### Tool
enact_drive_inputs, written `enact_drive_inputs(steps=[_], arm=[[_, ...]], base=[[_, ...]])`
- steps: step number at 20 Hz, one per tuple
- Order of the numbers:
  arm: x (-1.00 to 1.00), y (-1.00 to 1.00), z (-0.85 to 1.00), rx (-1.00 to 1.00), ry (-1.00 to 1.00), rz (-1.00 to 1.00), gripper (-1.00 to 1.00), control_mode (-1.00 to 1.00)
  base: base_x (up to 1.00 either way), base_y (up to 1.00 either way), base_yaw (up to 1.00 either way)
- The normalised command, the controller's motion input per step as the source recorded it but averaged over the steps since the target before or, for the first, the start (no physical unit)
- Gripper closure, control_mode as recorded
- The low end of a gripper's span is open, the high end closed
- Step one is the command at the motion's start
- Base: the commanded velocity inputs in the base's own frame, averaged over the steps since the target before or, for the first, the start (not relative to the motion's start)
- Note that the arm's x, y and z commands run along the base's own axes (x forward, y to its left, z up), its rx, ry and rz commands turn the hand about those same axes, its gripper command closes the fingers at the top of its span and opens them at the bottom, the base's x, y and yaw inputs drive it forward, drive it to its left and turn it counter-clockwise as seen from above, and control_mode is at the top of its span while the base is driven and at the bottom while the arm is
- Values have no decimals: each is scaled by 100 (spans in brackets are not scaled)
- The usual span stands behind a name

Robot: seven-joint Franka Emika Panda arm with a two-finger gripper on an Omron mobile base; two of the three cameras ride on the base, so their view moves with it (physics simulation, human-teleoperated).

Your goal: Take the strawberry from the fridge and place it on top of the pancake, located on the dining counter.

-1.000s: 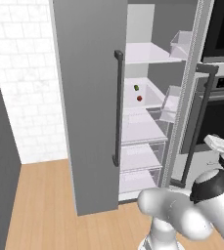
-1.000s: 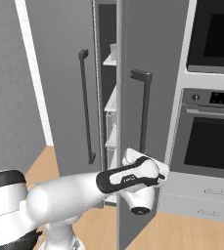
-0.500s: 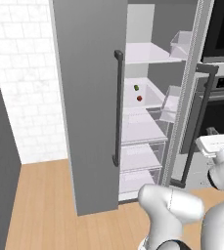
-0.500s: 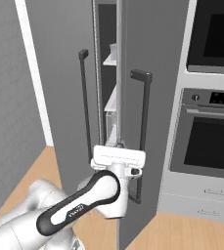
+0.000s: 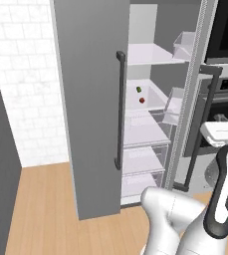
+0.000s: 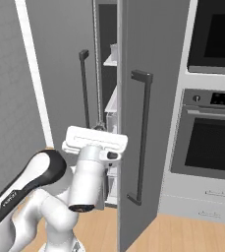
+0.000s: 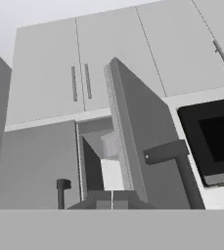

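fridge [image 5: 93, 99] open | one strawberry [image 5: 142, 100] (shelf) | one green fruit [image 5: 139, 89]

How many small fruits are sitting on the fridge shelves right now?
2: a strawberry and a small green fruit just behind it, both on the same middle shelf of the fridge. Door bins and shelf edges may hide others.

- The fridge [image 5: 90, 99] stands open, showing stacked white shelves.
- A middle shelf [image 5: 148, 102] carries the strawberry [image 5: 142, 100], with a small green fruit [image 5: 139, 89] near its 11 o'clock.
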Motion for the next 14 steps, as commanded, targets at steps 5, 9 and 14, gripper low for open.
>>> enact_drive_inputs(steps=[5,9,14], arm=[[-5,76,98,0,11,-5,100,-100],[42,100,33,0,4,-19,100,-100],[77,67,-8,19,4,-21,100,-100]], base=[[0,0,0],[0,0,0],[0,0,0]])
